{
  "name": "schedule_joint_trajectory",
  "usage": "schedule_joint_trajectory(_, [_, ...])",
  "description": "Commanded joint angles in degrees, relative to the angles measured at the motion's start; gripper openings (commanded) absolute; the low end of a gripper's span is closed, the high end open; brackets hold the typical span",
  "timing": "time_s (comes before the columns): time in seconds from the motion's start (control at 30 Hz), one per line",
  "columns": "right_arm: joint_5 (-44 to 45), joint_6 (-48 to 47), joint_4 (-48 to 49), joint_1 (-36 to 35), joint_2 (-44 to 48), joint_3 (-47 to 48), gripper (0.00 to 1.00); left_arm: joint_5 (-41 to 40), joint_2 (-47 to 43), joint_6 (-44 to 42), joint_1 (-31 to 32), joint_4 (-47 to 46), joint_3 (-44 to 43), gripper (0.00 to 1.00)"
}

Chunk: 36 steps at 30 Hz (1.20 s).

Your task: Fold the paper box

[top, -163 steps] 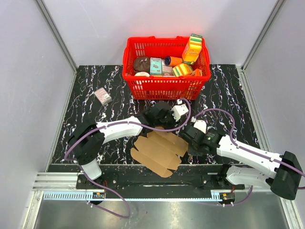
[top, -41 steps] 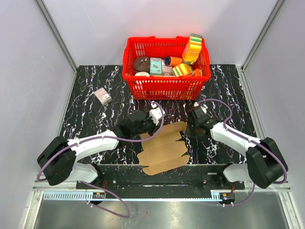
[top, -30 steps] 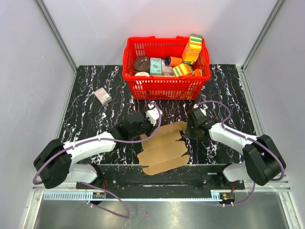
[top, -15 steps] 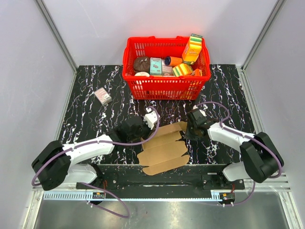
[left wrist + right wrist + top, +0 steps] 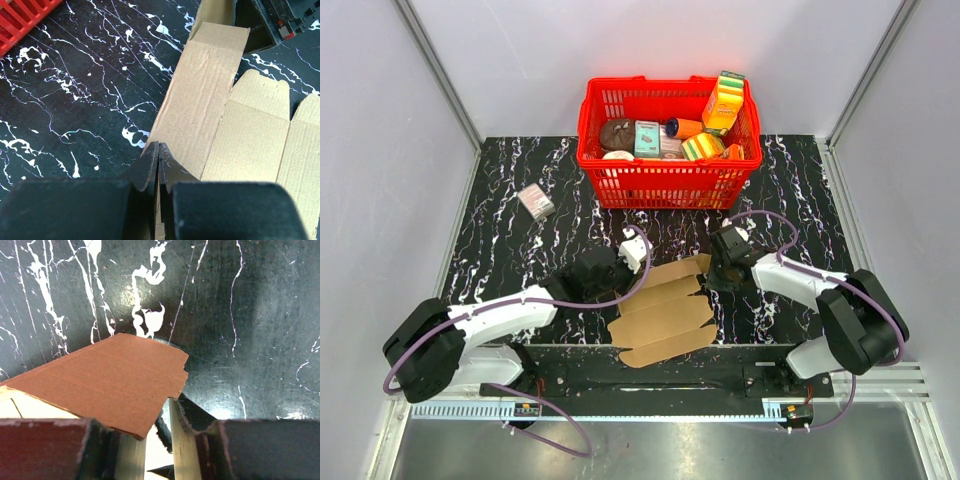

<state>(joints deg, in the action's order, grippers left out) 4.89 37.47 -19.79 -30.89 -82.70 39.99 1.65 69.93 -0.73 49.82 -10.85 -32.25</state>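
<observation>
The paper box lies as a flat brown die-cut sheet on the black marbled table, near the front edge. My left gripper is at its left edge. In the left wrist view the gripper is shut on the edge of the cardboard's long panel. My right gripper is at the sheet's upper right flap. In the right wrist view that gripper has its jaws a little apart. The raised flap lies over the left finger, its corner against the right finger.
A red basket full of colourful packages stands at the back centre, just beyond both grippers. A small pinkish-grey box lies at the left. The table's front edge and a metal rail run just below the sheet.
The sheet was turned and shifted towards the right early on. In the last second both grippers have edged slightly left, and the sheet has barely moved.
</observation>
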Motion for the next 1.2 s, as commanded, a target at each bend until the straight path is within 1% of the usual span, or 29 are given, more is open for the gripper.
schedule_joint_trajectory(0.0, [0.0,-1.6,1.2,0.4,-1.8,1.2,0.27,0.2,-0.4,0.6,0.3,-2.1,0.5,0.0])
schedule_joint_trajectory(0.43, [-4.7,-3.8,5.2,0.4,-2.4,0.4,0.22,0.4,-0.2,0.5,0.3,-2.2,0.6,0.0])
schedule_joint_trajectory(0.47, [-6.3,-3.8,5.5,0.4,-2.6,0.4,0.22,0.5,-0.2,0.6,0.3,-2.2,0.6,0.0])
schedule_joint_trajectory(1.17, [-10.8,-3.9,8.7,0.4,2.3,-1.1,0.21,0.7,1.4,0.6,0.9,-1.6,-0.2,0.0])
